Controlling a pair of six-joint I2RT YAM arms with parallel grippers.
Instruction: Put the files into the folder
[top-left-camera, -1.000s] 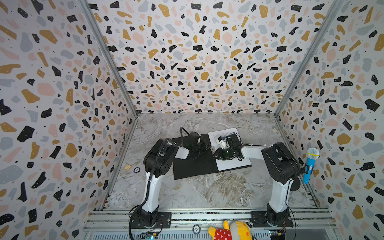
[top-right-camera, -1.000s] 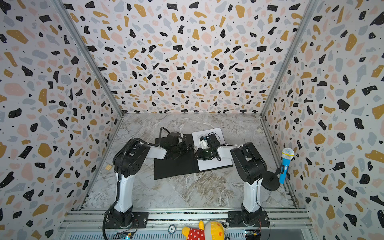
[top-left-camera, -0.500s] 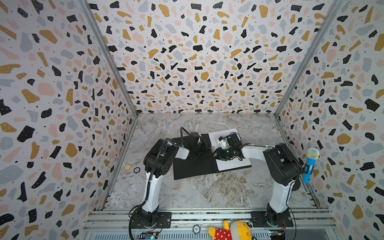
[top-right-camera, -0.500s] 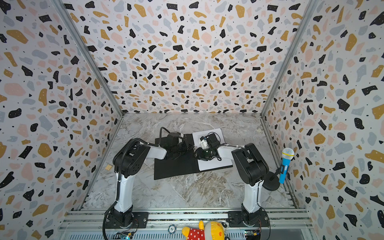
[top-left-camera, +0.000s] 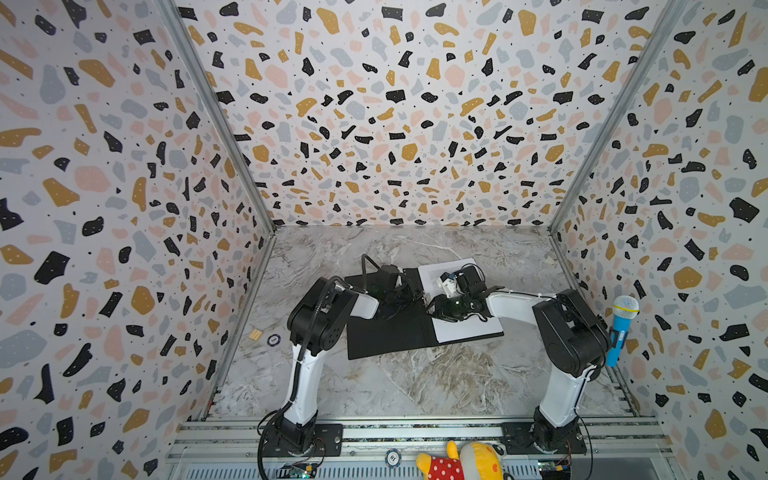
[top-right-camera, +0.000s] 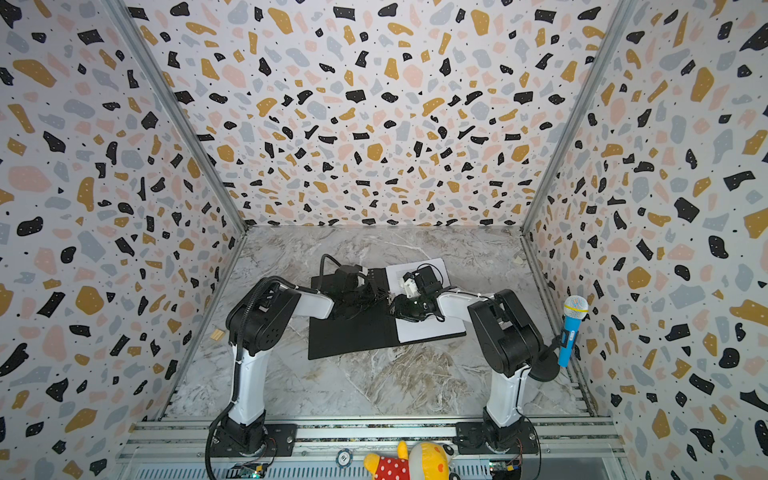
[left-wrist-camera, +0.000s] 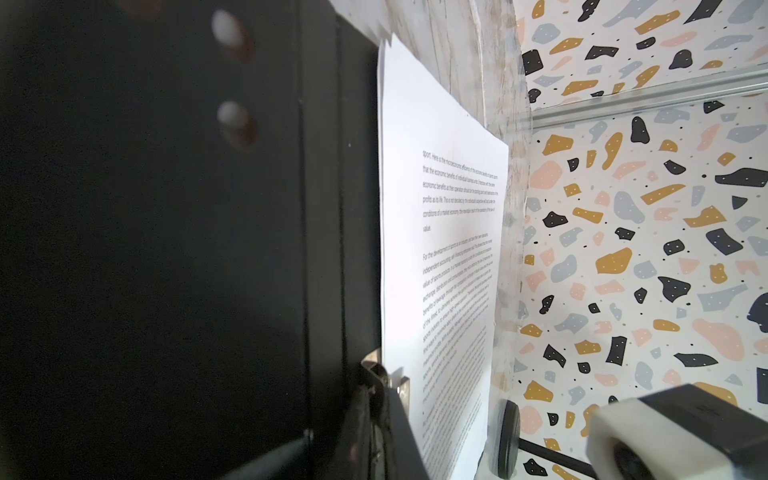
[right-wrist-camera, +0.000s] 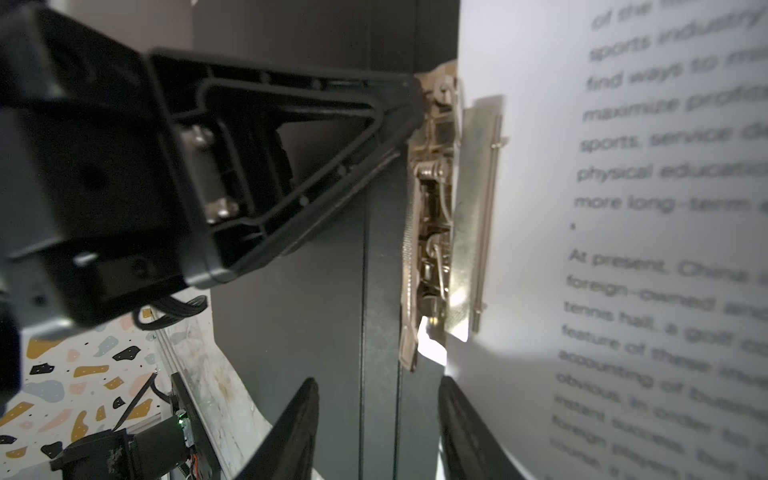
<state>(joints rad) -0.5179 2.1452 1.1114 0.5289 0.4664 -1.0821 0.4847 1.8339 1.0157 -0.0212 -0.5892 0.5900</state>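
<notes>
Now pressing the left gripper (right-wrist-camera: 413, 93) together into one closed point, tip touching one end of the metal clip (right-wrist-camera: 440, 208); impossible to tell whether pinching the lever there or only leaning on it. Holding the right gripper (right-wrist-camera: 380, 432) spread and clasping nothing, one finger standing over the black spine strip (right-wrist-camera: 380, 291), the other over the inner edge of the files (right-wrist-camera: 623, 208). Meeting almost tip to tip along that spine in both top views. Seeing the clip's flat plate overlapping the paper's inner edge from the right wrist. Finding the folder (top-left-camera: 386, 336) lying open and flat, black inside up, around the middle of the table (top-left-camera: 415, 382), between the two arms and clear of every edge. Finding the files resting on the folder's half nearer the right arm, white sheets stacked, dense black text facing up on the top one. Noting a blue toy microphone (top-left-camera: 621, 328) standing upright at the table's right edge. Noting a red-and-yellow plush toy (top-left-camera: 461, 463) lying beyond the front edge, against the metal rail (top-left-camera: 415, 432).
</notes>
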